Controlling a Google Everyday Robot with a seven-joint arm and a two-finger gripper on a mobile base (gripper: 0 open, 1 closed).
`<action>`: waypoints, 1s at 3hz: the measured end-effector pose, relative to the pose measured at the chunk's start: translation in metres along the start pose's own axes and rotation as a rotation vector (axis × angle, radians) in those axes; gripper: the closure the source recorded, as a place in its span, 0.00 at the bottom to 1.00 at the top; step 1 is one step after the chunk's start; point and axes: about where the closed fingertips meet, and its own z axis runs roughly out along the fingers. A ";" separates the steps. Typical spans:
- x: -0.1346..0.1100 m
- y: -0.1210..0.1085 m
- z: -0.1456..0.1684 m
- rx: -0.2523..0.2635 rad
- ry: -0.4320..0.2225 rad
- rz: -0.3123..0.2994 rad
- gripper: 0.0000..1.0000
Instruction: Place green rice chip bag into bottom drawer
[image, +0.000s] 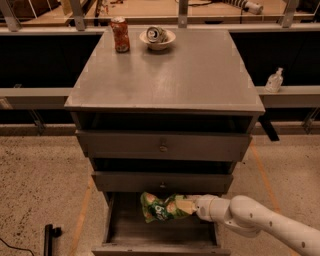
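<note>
The green rice chip bag (161, 207) is crinkled, shiny green and white, and hangs sideways over the open bottom drawer (114, 225). My gripper (194, 206) reaches in from the right on a white arm and is shut on the bag's right end. The bag sits just below the middle drawer's front and above the drawer's grey floor. The bottom drawer is pulled out at the foot of the grey cabinet.
The cabinet top (165, 75) holds a red can (120, 34) and a white bowl (157, 37) with a crushed can in it. The two upper drawers (162, 146) are nearly closed. A sanitizer bottle (274, 80) stands on a ledge at right. A black object (49, 237) lies on the floor left.
</note>
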 end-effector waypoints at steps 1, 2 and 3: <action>0.012 -0.008 0.010 0.001 -0.006 0.041 1.00; 0.038 -0.033 0.040 -0.011 0.015 0.113 1.00; 0.064 -0.059 0.068 0.005 0.063 0.180 0.81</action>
